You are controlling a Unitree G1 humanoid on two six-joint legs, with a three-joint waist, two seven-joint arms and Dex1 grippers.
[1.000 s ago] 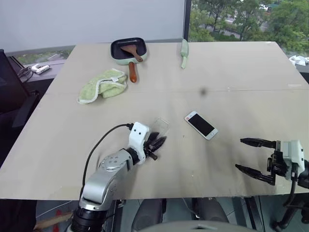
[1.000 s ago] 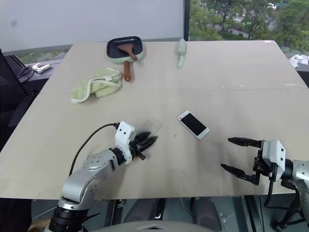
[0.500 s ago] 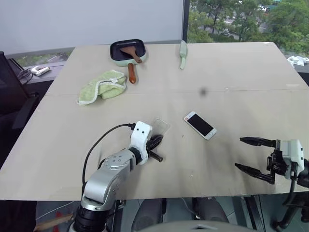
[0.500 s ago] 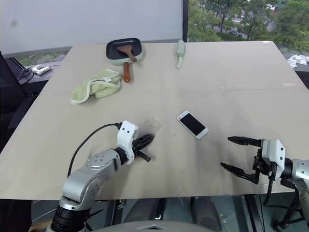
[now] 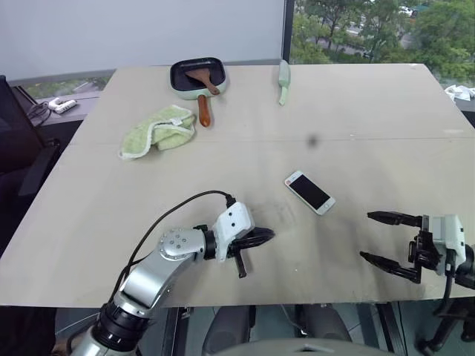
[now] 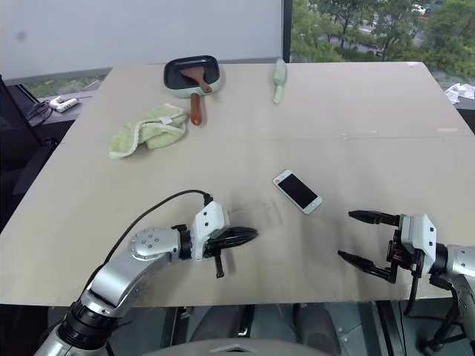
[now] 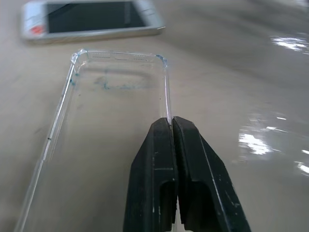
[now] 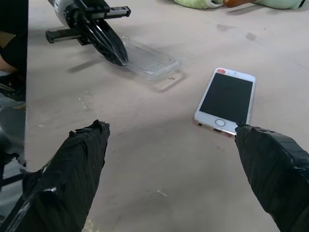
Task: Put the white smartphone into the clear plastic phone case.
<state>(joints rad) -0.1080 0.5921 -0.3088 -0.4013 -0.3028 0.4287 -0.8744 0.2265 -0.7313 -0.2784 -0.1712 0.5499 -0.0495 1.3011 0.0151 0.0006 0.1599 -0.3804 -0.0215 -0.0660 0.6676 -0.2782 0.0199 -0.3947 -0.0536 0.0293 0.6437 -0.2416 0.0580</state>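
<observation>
Left end effector point(image 7: 172, 126): fingers pinched together on one long edge wall of the clear plastic phone case point(image 7: 104, 116), near the worktop's point(image 5: 371, 111) front edge, probably to move the shell to a new spot.
Case: held just above the table, open side up, its far end just short of the phone, so the phone can likely be slid or dropped in.
White smartphone point(image 5: 309, 192): screen up, mid-worktop, between both arms.
Right end effector point(image 5: 387, 239): fingers wide apart, empty, near the front right corner, seemingly ready to fetch the phone.

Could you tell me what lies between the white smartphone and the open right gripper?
Nothing: in the left eye view, only bare table separates the white smartphone from the right gripper.
</observation>
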